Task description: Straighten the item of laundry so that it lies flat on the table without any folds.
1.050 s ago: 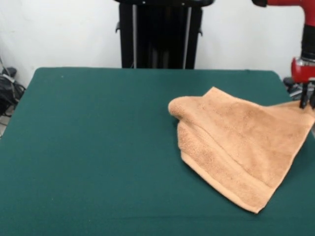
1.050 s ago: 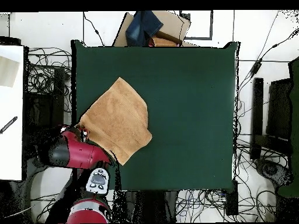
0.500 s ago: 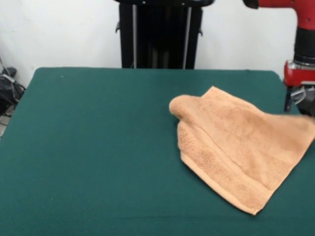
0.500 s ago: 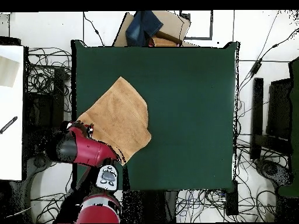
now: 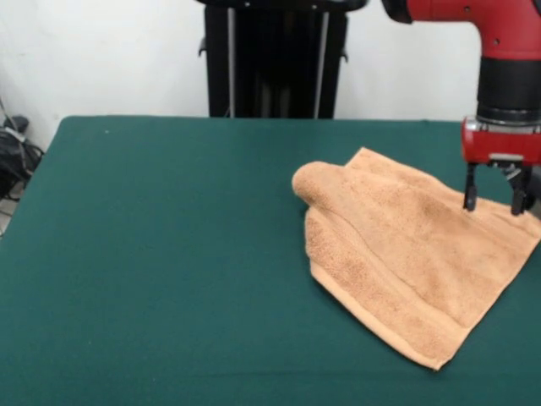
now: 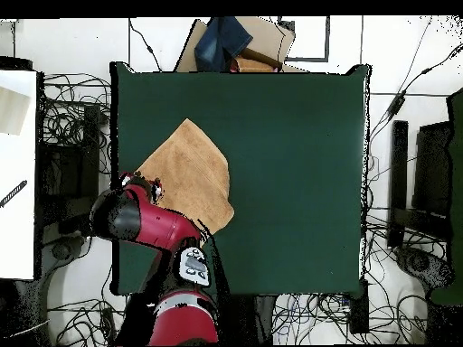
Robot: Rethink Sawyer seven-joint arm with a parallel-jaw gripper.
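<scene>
Dark green felt covers the large rectangular table (image 5: pixel 152 254), which fills most of the front view beneath a white wall and a black upright stand (image 5: pixel 275 57). On the right side of that view lies the light orange-tan terry-cloth hand towel (image 5: pixel 406 254), turned cornerwise so that one corner points toward the near edge. Its left end is rolled over into a rounded fold, and a woven band runs along the lower left edge. Seen from overhead, the towel (image 6: pixel 188 176) sits close to the table's left edge, with a bare stretch of green (image 6: pixel 289 172) taking up everything to its right.

Above the towel's right corner hangs the red and black robot arm (image 5: pixel 505 76), its gripper (image 5: pixel 495 198) pointing straight down. Two dark fingers (image 5: pixel 469 193) stand clearly apart with nothing between them; whether their tips are over the cloth or touching it cannot be told. From overhead, the arm (image 6: pixel 149 221) covers the towel's lower left part. Cables (image 6: pixel 68 117) lie tangled on the floor around the table.
</scene>
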